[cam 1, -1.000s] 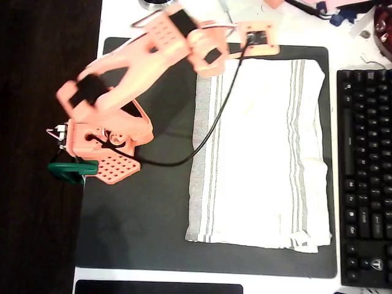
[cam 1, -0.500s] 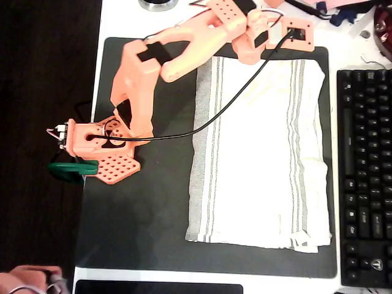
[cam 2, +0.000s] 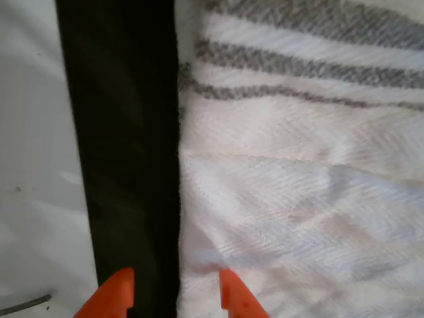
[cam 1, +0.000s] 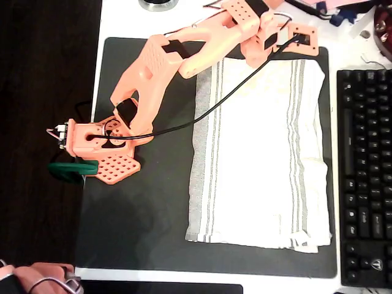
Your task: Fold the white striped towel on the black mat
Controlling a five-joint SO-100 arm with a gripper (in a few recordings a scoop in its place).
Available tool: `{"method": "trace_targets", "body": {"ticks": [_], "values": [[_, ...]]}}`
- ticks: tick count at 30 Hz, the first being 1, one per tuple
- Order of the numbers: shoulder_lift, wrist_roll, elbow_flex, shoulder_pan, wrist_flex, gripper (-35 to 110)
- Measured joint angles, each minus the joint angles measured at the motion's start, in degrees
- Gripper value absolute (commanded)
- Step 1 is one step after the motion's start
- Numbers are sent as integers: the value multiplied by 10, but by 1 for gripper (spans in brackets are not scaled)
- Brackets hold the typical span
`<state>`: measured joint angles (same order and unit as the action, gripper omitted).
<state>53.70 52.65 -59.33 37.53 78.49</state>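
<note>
A white table carries the mat, with dark floor to the left in the overhead view. The towel lies spread flat on the mat's right half, grey stripes running along its left and right sides, its bottom edge rumpled. Over its top edge the gripper hangs with jaws spread, one orange tip above the mat strip and the other above the towel's border. A black cable drapes across the towel's upper left corner. A keyboard sits just right of the mat, and a green clamp sits by the arm's base. Compared with half a second ago the arm has reached slightly farther right, and another orange robot arm shows more at the bottom left.
</note>
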Motion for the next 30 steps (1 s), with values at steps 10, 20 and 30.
{"method": "trace_targets", "body": {"ticks": [10,20,30], "values": [[-43,18,0,-6,-18,13],[-48,22,2,-1,-8,0],[-44,18,51,35,23,0]]}}
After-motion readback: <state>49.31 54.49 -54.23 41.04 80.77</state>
